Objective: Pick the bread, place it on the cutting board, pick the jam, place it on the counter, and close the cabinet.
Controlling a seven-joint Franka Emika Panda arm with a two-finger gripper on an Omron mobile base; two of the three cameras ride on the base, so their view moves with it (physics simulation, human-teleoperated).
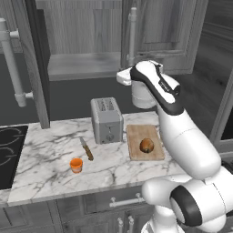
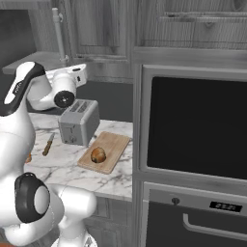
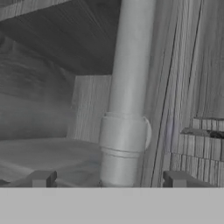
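In the left base view the robot's own forearm hides the gripper, so how its jaws stand cannot be read there. In the hand view the two finger tips (image 3: 43, 178) barely rise into the picture, and the silver bar handle (image 3: 127, 94) between them is cut off at the top. The left cabinet door (image 1: 32, 63) runs out of the top edge of the left base view. The stovetop (image 1: 9, 152) is cut by the left edge. In the right base view the arm hides nearly all of the jam (image 2: 29, 157).
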